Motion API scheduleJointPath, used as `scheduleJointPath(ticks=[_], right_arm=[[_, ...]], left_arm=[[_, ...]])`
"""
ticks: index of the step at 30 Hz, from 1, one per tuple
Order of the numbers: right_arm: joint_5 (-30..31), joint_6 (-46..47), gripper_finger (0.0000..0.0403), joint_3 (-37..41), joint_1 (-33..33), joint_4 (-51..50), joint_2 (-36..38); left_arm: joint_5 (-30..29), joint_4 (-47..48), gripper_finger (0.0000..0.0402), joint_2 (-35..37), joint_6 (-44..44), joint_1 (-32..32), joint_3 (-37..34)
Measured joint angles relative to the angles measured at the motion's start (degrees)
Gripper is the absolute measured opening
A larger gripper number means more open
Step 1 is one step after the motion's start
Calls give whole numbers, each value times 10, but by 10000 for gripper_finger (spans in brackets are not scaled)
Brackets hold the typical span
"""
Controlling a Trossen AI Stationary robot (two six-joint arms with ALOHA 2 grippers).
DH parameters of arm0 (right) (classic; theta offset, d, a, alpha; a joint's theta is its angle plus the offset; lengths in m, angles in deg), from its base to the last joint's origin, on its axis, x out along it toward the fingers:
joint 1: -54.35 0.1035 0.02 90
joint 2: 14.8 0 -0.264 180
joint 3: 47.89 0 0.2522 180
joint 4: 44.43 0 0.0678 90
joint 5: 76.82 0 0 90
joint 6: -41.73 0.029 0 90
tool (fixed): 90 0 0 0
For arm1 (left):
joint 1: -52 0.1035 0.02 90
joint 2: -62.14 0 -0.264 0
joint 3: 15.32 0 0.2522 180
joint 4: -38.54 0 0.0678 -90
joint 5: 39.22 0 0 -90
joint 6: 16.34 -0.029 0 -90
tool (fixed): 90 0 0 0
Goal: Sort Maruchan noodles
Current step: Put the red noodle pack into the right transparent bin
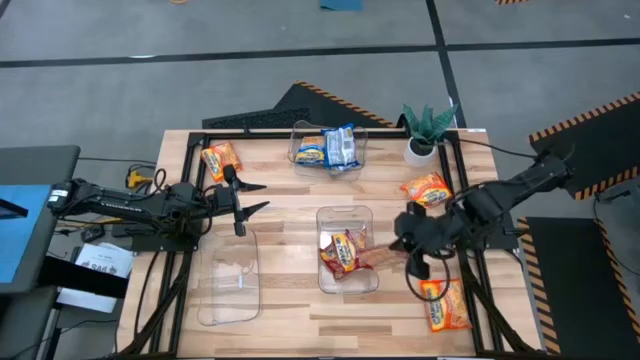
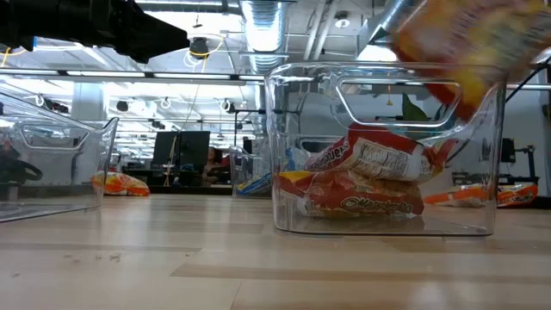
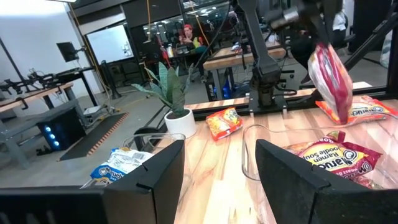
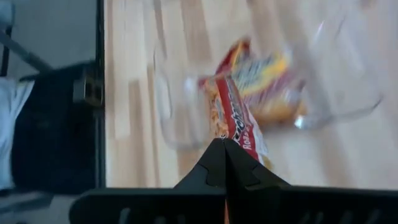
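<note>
Pinching a red-brown ramen packet [image 4: 239, 127] between fingers pressed together, right gripper [image 4: 224, 144] hangs just beside the middle clear bin [image 1: 346, 215], on its right side, w/ packet dangling over bin's rim. Same packet seen in left wrist view, hanging edge-down above the bin. Inside that bin: more red-brown packets [image 2: 366, 181], piled flat.

Left gripper [image 1: 250, 197], fingers part open, holding nothing, parked near table's left side, above the near-left clear bin [image 1: 228, 278].

Far bin [image 1: 328, 148] w/ blue packets [image 1: 340, 148] inside. Orange packet [image 1: 221, 158] flat on table [image 1: 290, 300] at far left, apart from bins. Another orange packet [image 1: 427, 187] near potted plant [image 1: 427, 130] at far right; one more [image 1: 443, 303] at near right, by table edge.
</note>
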Motion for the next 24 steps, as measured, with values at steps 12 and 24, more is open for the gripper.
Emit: scheduleJointPath(ticks=[12, 24], right_arm=[[-25, -185, 7, -36, -104, 118, -72], [-143, -181, 40, -36, -139, 126, -188]], left_arm=[[0, 1, 187, 0, 0, 0, 0], [0, 3, 187, 0, 0, 0, 0]])
